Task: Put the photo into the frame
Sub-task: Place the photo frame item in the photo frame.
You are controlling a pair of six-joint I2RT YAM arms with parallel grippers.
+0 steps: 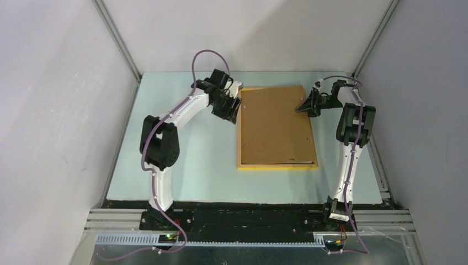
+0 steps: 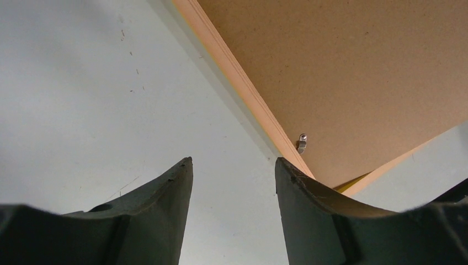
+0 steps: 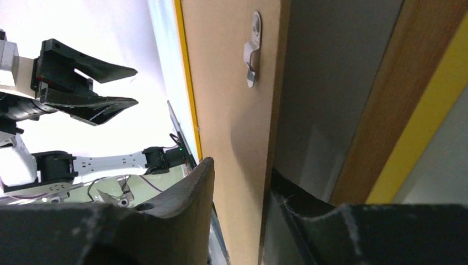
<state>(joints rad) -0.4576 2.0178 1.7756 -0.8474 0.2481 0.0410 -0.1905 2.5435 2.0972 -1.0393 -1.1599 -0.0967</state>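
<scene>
Photo [image 3: 331, 77]: judged to be the pale grey sheet lying in the frame [image 1: 278, 167] under the brown board [image 1: 273, 124]; its printed face is hidden, so this cannot be confirmed (a thin pale sliver also shows at the board's near edge in the top view). The frame lies face down around the middle of the table [image 1: 182, 165], slightly toward the far edge, with its yellow rails showing along the near and left sides. The board rests on it a little askew rather than seated inside the rails, so the closing step is probably unfinished. The right gripper [image 1: 309, 104] is at the board's right edge; its jaws stand apart with that edge between them and do not visibly clamp it, a placement suited to nudging or releasing the board. A metal turn clip [image 3: 251, 55] sits on the board just beyond the fingers. The left gripper [image 2: 233, 165] hovers over bare table just beside the frame's left rail near its far left corner, jaws apart and empty, apparently placed to steady the frame against sideways pushes. No brand, label or legible writing appears in any view.
</scene>
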